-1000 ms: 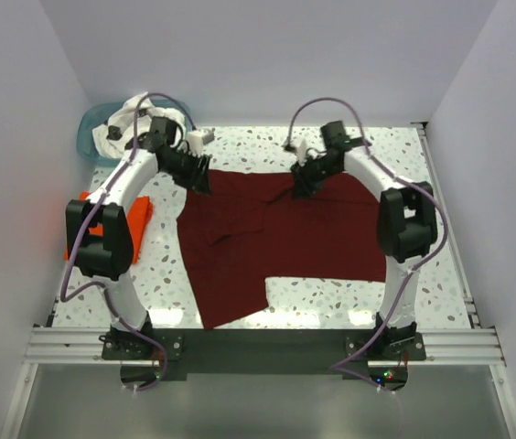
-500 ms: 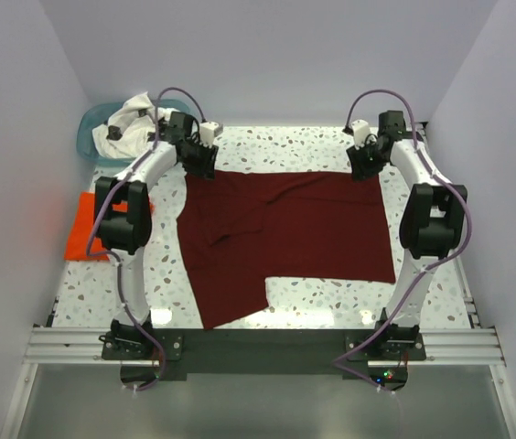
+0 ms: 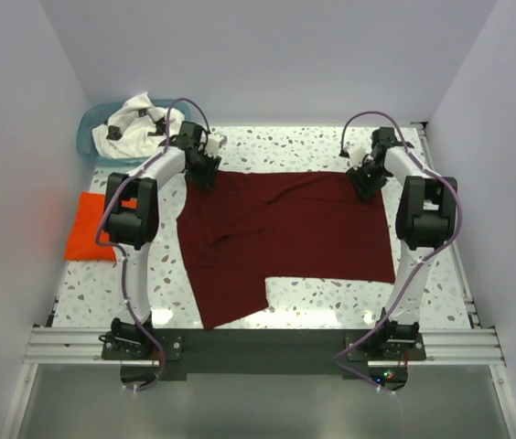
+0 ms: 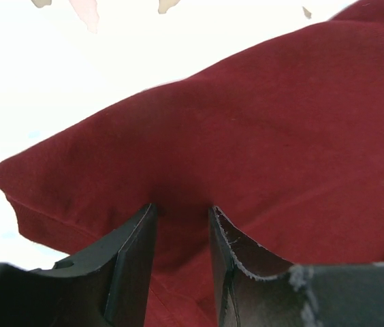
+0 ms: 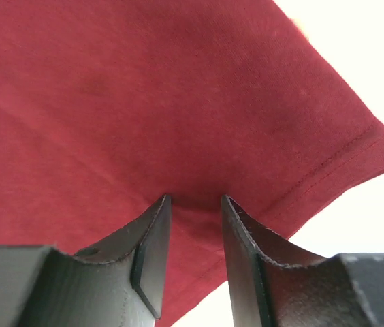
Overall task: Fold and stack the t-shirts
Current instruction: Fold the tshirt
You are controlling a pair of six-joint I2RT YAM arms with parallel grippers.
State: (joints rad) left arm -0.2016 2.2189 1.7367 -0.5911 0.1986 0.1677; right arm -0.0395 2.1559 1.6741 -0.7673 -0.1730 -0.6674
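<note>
Maroon t-shirt (image 3: 285, 233): spread flat on the table (image 3: 304, 151). We log the left gripper (image 3: 205, 174) open over its far-left corner and the right gripper (image 3: 366, 186) open over its far-right corner. Left of it: orange-red t-shirt (image 3: 89, 233). Beyond its far-left corner: white t-shirt (image 3: 130, 128), heaped in the teal basket (image 3: 83, 139).

Three t-shirts lie in the robot cell: one maroon t-shirt (image 3: 295, 229), one orange-red t-shirt (image 3: 89, 238) and one white t-shirt (image 3: 130, 123) with black print. There is one teal basket (image 3: 85, 139) and one speckled table (image 3: 267, 142). Two arms stand at the near edge, the left arm (image 3: 134, 210) and the right arm (image 3: 423, 210), with two purple cables (image 3: 360, 117), one apiece. Two grippers complete the count, the left gripper (image 3: 205, 174) and the right gripper (image 3: 365, 185). Each has two dark fingers (image 4: 131, 266), four in all.
</note>
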